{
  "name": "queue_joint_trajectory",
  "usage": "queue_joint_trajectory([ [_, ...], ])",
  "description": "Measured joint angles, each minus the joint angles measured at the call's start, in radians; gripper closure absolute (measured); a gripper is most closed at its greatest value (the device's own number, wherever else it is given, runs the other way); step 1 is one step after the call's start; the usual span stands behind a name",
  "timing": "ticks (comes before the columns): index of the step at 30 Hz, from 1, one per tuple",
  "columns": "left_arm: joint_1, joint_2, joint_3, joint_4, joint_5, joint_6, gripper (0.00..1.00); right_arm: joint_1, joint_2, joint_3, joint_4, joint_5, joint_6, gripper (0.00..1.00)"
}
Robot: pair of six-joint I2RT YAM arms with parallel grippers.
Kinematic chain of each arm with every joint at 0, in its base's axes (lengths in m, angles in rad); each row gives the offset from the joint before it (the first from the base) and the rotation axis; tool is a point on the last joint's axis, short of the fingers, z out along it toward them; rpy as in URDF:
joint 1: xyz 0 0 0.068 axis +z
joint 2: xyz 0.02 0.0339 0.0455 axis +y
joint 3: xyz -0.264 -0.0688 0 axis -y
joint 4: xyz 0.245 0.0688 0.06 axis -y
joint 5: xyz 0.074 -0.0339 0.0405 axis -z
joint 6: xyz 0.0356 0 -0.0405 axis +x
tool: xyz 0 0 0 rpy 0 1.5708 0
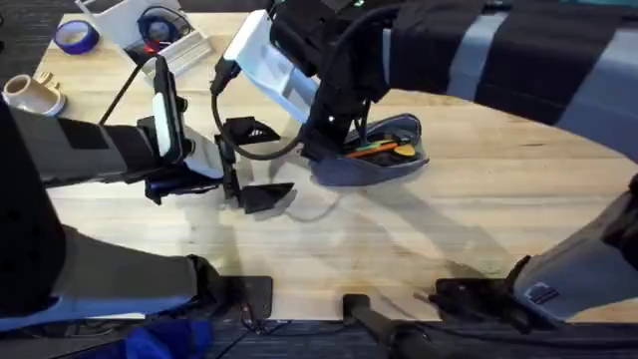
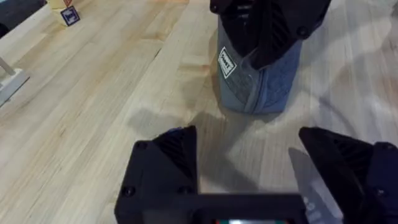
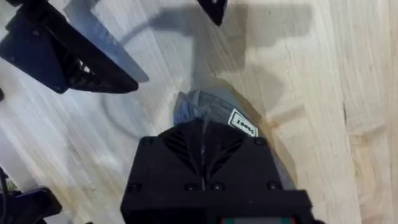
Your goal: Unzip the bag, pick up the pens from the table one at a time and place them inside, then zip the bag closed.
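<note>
Overhead view: the bag (image 1: 384, 158) lies open on the table (image 1: 478, 214), an orange pen (image 1: 374, 148) visible inside. Right gripper (image 3: 202, 138) fingers are pressed together over the bag's near end, apparently pinching the fabric or zipper pull. Left gripper (image 2: 249, 162) rests just beside the bag, fingers (image 2: 177, 149) spread wide, holding nothing.

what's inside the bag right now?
In the overhead view the bag lies open with an orange pen and a small yellow item visible inside. The right gripper covers its near end, so a second pen there can't be confirmed.
</note>
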Motion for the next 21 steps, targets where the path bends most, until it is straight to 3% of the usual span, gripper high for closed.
queue_joint_trajectory([
  [11,0.000,0.000,0.000,0.000,0.000,0.000,0.008,0.000,0.000,0.000,0.000,-0.005,-0.001,0.967],
  [21,0.000,0.000,0.000,0.000,0.000,0.000,0.007,-0.077,0.000,-0.003,-0.013,-0.187,-0.053,0.968],
])
